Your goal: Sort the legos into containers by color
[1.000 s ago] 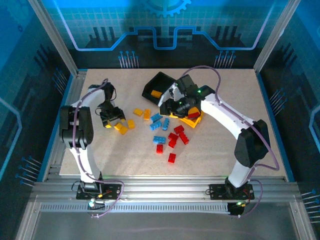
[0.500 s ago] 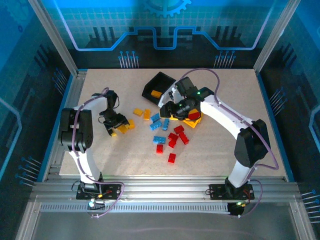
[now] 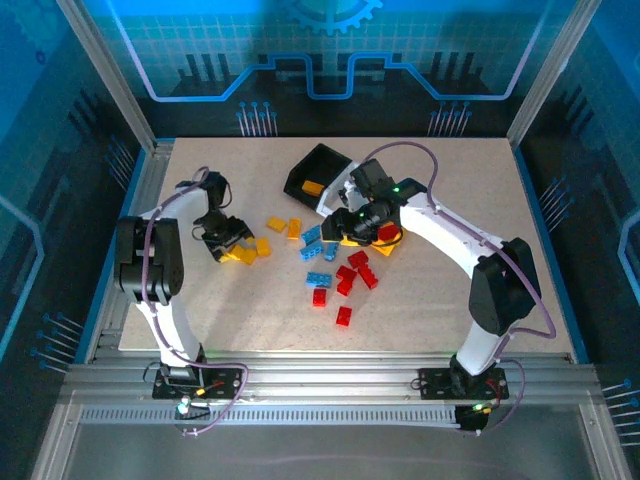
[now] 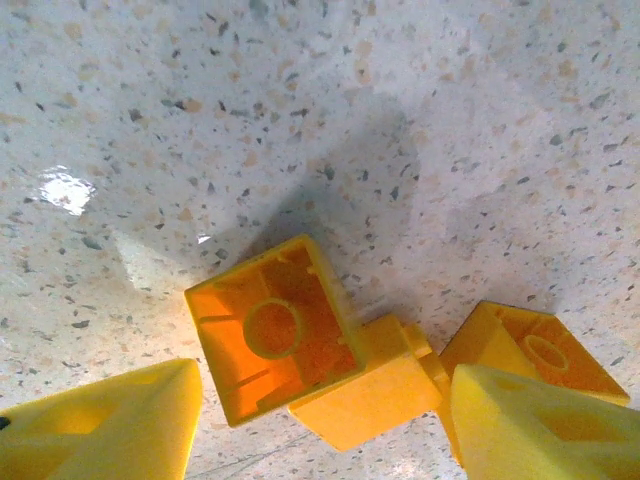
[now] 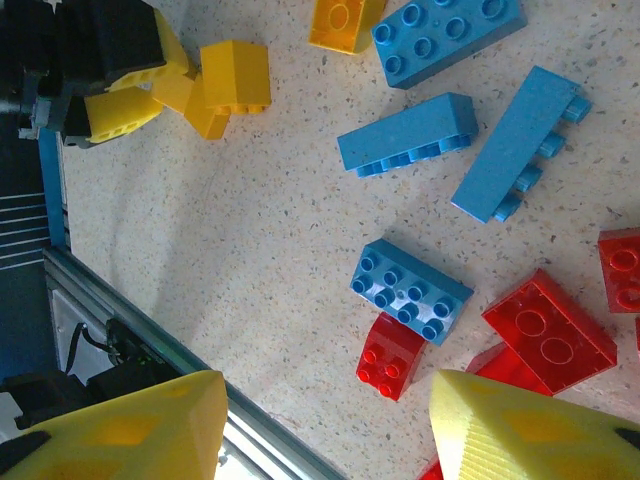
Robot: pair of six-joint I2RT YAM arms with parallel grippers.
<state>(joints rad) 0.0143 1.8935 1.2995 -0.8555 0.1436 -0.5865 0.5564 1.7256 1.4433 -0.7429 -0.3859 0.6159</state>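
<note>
Left gripper (image 4: 322,385) straddles a yellow brick (image 4: 275,335); whether it grips, I cannot tell. Right gripper (image 5: 327,388) hangs open, empty, over a blue brick (image 5: 410,292).

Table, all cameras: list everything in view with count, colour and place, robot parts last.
black bin: one, black, tilted, far centre, one yellow-orange brick inside
yellow-orange bin: one, yellow-orange, nearer and right of the black bin, partly covered
yellow-orange legos: about five, yellow-orange, loose, left of centre
blue legos: four, light blue, centre
red legos: about six, red, nearer than the blue ones
table: one, speckled beige, under everything
left gripper: one, yellow fingers, open over yellow-orange legos
right gripper: one, yellow fingers, open above blue and red legos
</note>
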